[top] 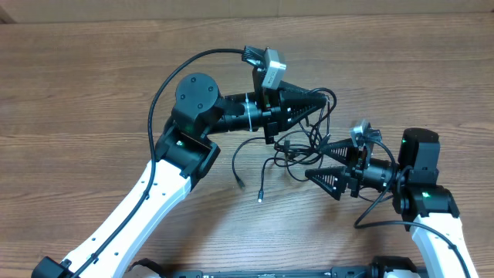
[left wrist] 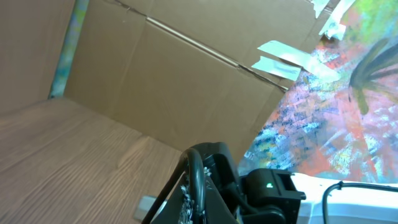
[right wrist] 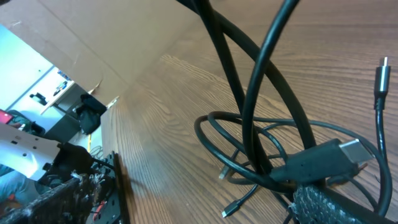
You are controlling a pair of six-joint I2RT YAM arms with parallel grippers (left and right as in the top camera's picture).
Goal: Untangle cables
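The cables [top: 299, 147] are thin black cords tangled in loose loops at mid-table, between my two grippers. My left gripper [top: 323, 99] is shut on one cord, which rises from the tangle to its tip. In the left wrist view that cord [left wrist: 195, 177] runs between the closed fingers of the left gripper [left wrist: 199, 190]. My right gripper [top: 316, 161] stands open just right of the tangle. Its wrist view shows the right gripper [right wrist: 211, 186] spread wide, the looped cables [right wrist: 252, 134] ahead, and a dark plug [right wrist: 323, 158] lying against the padded right finger [right wrist: 336, 205].
Two loose cord ends [top: 261, 196] trail toward the table's front from the tangle. A silver plug tip [right wrist: 381, 65] hangs at the right. A cardboard wall [left wrist: 186, 81] stands behind the wooden table [top: 93, 93]. The left arm's elbow [top: 194, 96] sits left of the cables.
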